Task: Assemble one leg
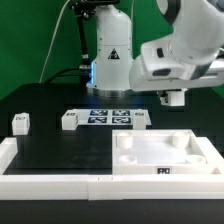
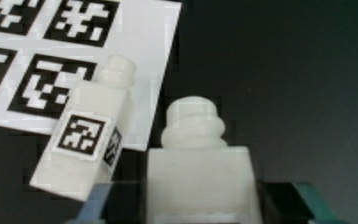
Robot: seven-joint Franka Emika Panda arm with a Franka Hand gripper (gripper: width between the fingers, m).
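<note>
In the wrist view a white leg (image 2: 197,165) with a ribbed screw tip stands between my fingers (image 2: 119,196), whose dark pads lie against its two sides. My gripper (image 2: 201,205) is shut on it. In the exterior view the gripper (image 1: 172,98) hangs above the table, behind the tray, with the leg mostly hidden in it. Another leg (image 2: 87,135) with a square tag lies tilted at the edge of the marker board (image 2: 51,50), just beside the held one; it also shows in the exterior view (image 1: 139,118).
The large white tray-like part (image 1: 165,155) lies at the front on the exterior view's right. Two more legs (image 1: 69,120) (image 1: 20,122) lie to the left of the marker board (image 1: 108,116). A white rail (image 1: 40,172) borders the front left. The robot base (image 1: 110,60) stands behind.
</note>
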